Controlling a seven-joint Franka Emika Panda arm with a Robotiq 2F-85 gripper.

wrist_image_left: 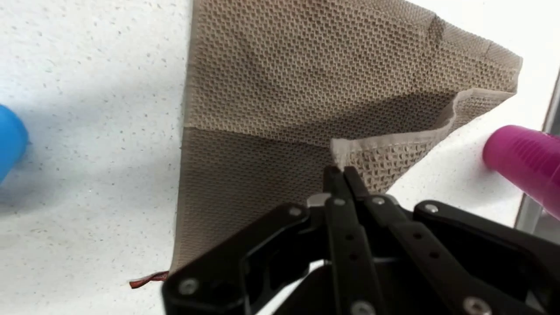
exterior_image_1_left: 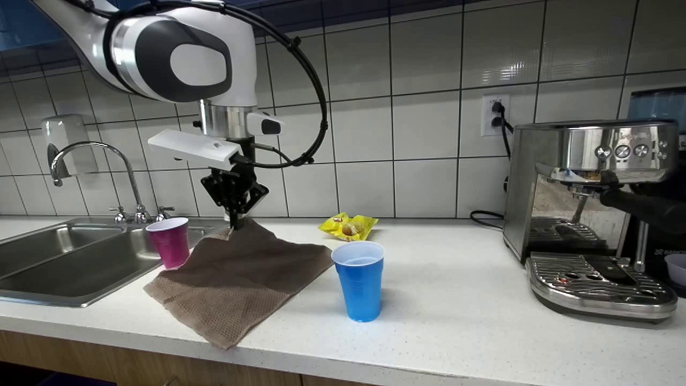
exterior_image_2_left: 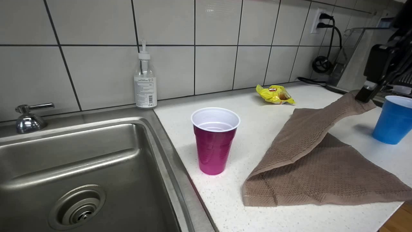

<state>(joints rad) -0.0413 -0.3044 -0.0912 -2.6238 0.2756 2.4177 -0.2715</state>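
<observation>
In an exterior view, you are pinching a lifted corner of the brown cloth [exterior_image_1_left: 246,284] in your claw [exterior_image_1_left: 234,223]; the rest is lying left of the frame's centre on the counter [exterior_image_1_left: 455,321], with a magenta cup [exterior_image_1_left: 170,246] standing at left, a blue cup [exterior_image_1_left: 360,287] at right.

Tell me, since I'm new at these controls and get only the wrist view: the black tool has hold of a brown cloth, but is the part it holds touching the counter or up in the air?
Observer: Up in the air. In an exterior view the tool holds that part of the brown cloth raised off the counter.
Operator: Neat! And what else is lying around that my picture leaves out?
Observer: A yellow packet lies near the tiled wall; it shows in both exterior views.
</observation>
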